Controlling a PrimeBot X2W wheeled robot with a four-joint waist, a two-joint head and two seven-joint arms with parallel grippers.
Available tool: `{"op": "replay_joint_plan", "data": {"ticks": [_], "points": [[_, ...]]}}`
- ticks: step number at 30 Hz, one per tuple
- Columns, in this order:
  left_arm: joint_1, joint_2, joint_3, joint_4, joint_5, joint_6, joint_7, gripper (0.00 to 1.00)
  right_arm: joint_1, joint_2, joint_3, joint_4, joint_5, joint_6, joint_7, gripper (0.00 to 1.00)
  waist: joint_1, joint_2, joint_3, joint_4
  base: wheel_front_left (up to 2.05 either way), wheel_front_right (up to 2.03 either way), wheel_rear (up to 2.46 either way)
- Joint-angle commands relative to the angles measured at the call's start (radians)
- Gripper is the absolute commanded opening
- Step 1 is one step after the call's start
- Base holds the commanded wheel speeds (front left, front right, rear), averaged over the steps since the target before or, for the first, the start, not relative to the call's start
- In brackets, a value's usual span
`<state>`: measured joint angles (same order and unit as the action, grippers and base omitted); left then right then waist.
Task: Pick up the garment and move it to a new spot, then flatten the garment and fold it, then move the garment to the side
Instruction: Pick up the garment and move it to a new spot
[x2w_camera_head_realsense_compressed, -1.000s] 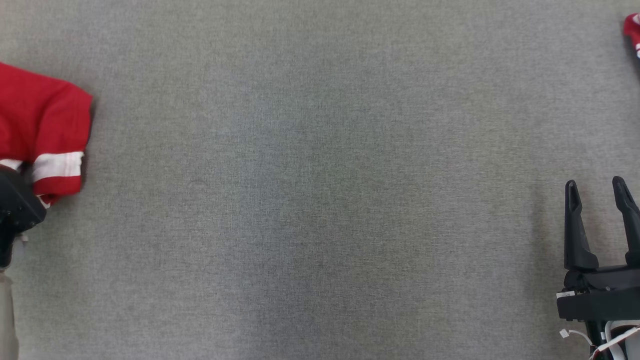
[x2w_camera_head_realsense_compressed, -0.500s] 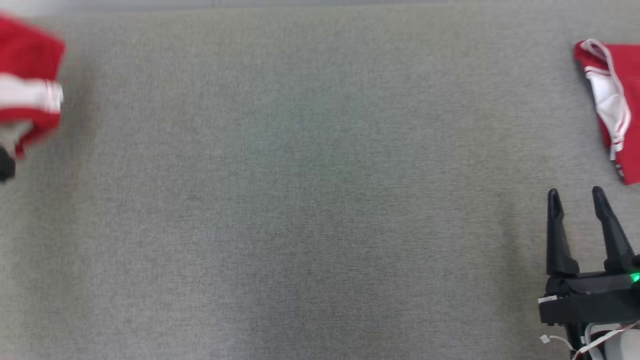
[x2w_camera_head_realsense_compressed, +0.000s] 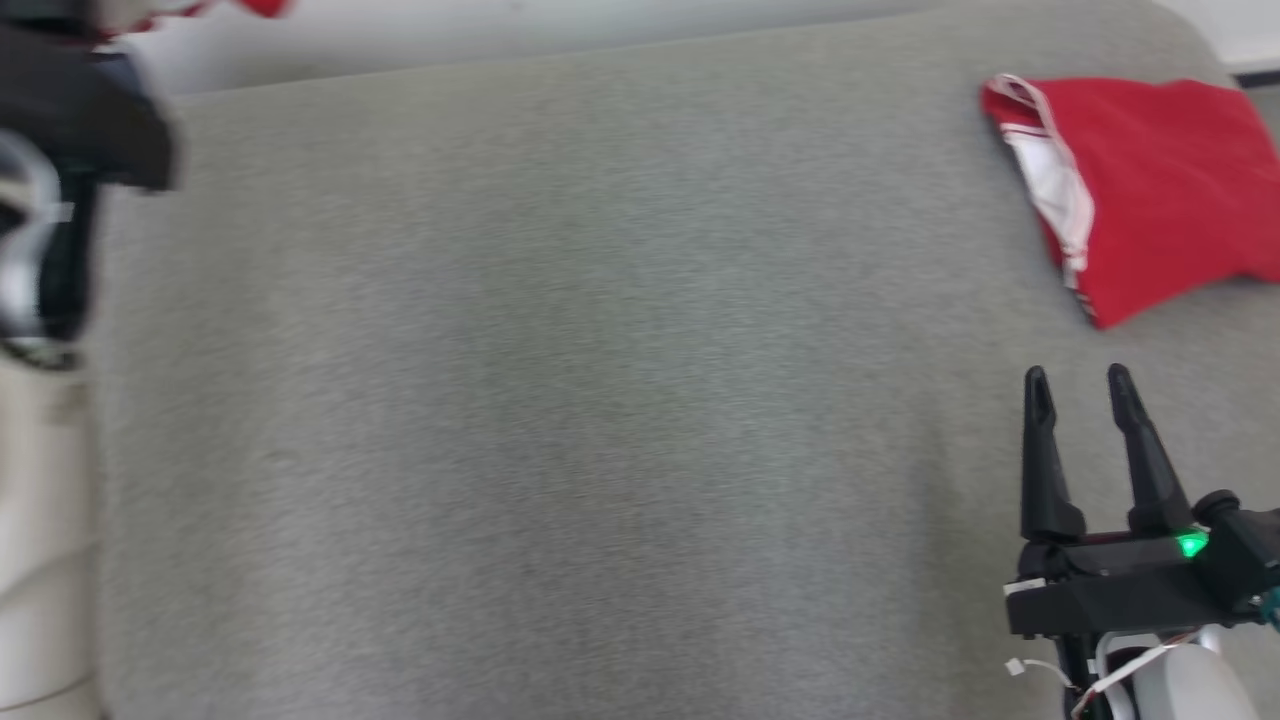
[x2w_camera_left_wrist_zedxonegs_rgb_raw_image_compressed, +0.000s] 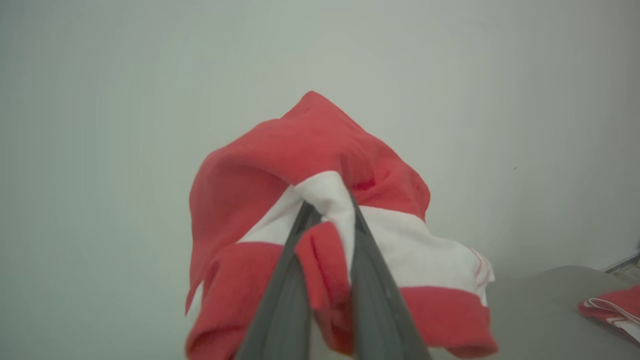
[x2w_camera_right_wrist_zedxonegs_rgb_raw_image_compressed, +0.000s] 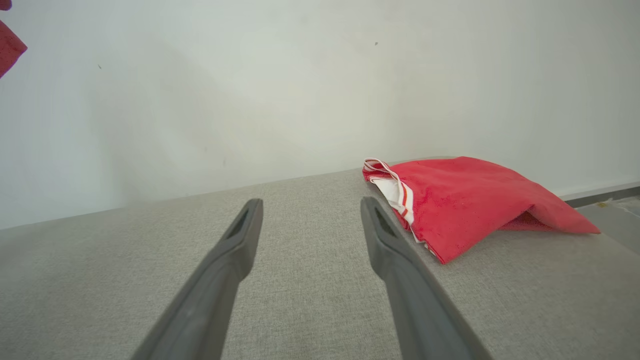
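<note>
Red cloth with a white band: the garment (x2w_camera_left_wrist_zedxonegs_rgb_raw_image_compressed: 310, 145) is bunched in the left gripper (x2w_camera_left_wrist_zedxonegs_rgb_raw_image_compressed: 327, 212), fingers pinched on a fold and held clear of the grey table (x2w_camera_head_realsense_compressed: 600, 400), likely for carrying to a fresh spot. Right gripper (x2w_camera_head_realsense_compressed: 1077, 380) waits at 4 o'clock, fingers apart, empty. In the head view a dark blur at 10 o'clock is probably the left gripper, grip unreadable; the left wrist view settles it. A second red garment (x2w_camera_head_realsense_compressed: 1150, 180) lies at 2 o'clock.

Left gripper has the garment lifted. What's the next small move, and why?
Probably swing the left gripper over the grey table and lower the red-and-white garment there: it hangs bunched in that grip, while the right gripper is open.
</note>
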<state>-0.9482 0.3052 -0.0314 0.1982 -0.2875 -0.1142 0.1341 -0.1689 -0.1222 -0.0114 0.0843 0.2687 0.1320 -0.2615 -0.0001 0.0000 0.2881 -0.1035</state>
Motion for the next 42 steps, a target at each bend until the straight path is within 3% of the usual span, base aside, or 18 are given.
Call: {"op": "replay_joint_plan", "data": {"ticks": [1,7,16,28,29,30,31,38,42], "points": [[-0.015,-0.021,-0.024,-0.015,0.005,-0.002,0.002,0.00,-0.009,0.012,0.009,0.005,0.009,-0.003,-0.004,1.00,0.0001,0.0000,0.000,-0.079,0.00,0.00,0.00],[0.022,-0.114,-0.127,0.000,-0.006,-0.005,-0.014,0.00,-0.011,0.033,0.020,0.013,0.014,-0.003,-0.005,1.00,0.0001,0.0000,-0.005,-0.145,0.00,0.00,0.00],[0.163,-0.223,-0.216,0.088,-0.055,0.002,-0.085,0.00,-0.011,0.042,0.018,0.016,0.009,-0.003,-0.005,1.00,0.0001,0.0000,-0.010,-0.163,0.00,0.00,0.00],[0.393,-0.254,-0.397,0.276,-0.172,0.045,-0.209,0.00,-0.016,0.034,0.034,0.022,-0.002,-0.003,-0.005,1.00,0.0001,0.0000,-0.013,-0.120,0.00,0.00,0.00],[0.398,-0.255,-0.424,0.287,-0.184,0.050,-0.218,0.17,-0.015,0.032,0.031,0.022,-0.003,-0.003,-0.005,1.00,0.0001,0.0000,-0.015,-0.114,0.00,0.00,0.00],[0.398,-0.255,-0.444,0.295,-0.193,0.055,-0.228,0.89,-0.015,0.031,0.033,0.024,-0.003,-0.003,-0.005,1.00,0.0001,0.0000,-0.017,-0.110,0.00,0.00,0.00],[0.382,-0.254,-0.484,0.299,-0.212,0.069,-0.263,1.00,-0.012,0.025,0.030,0.025,-0.005,-0.003,-0.005,1.00,0.0001,0.0000,-0.025,-0.096,0.00,0.00,0.00],[0.353,-0.250,-0.510,0.269,-0.228,0.113,-0.371,1.00,0.025,0.011,0.015,0.021,-0.016,-0.003,-0.005,1.00,0.0001,0.0000,-0.083,-0.027,0.00,0.00,0.00],[0.398,-0.200,-0.457,0.220,-0.208,0.138,-0.393,1.00,0.045,0.002,0.015,0.016,-0.021,-0.003,-0.005,1.00,0.0001,0.0000,-0.118,0.011,0.00,0.00,0.00]]}}
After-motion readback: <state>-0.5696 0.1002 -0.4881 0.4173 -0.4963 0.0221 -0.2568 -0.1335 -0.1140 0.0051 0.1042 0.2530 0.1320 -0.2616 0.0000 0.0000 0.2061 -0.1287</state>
